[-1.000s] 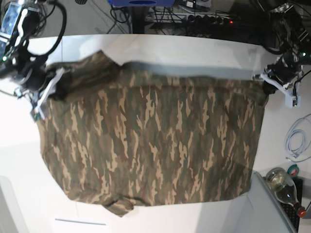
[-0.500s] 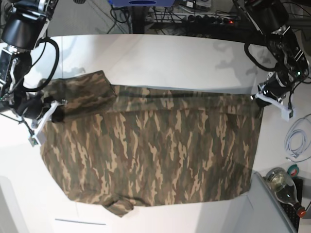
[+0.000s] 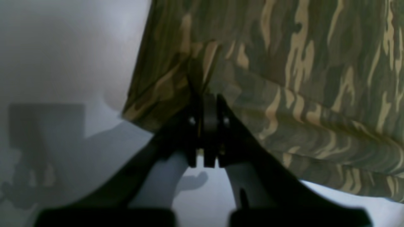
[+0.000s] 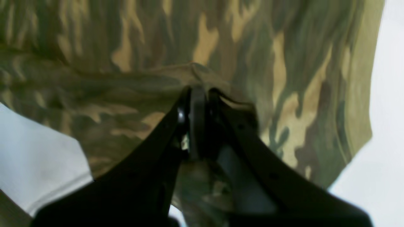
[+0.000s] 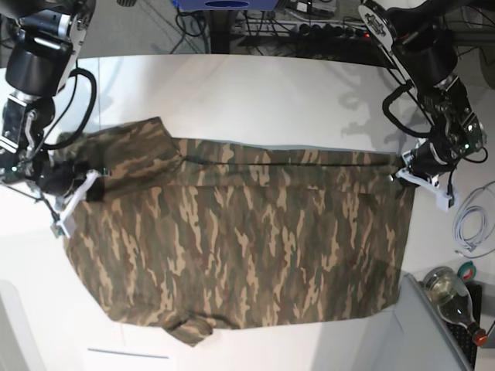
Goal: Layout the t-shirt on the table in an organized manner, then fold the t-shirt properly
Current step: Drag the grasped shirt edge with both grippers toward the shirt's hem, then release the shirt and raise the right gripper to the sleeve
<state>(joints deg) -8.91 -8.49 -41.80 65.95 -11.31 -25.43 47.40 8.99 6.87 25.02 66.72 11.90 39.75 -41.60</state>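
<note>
My left pincer (image 3: 206,104) and right pincer (image 4: 199,97), both clamped on the t-shirt (image 5: 240,239): limp, light cloth, best held at corners.

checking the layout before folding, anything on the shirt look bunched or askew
Yes. The t-shirt lies mostly flat on the table, but one sleeve is bunched under at the bottom edge, and both upper corners sit pinched in the shut left gripper and right gripper.

One t-shirt (image 5: 240,239), two pincers, one bottle (image 5: 452,297).
</note>
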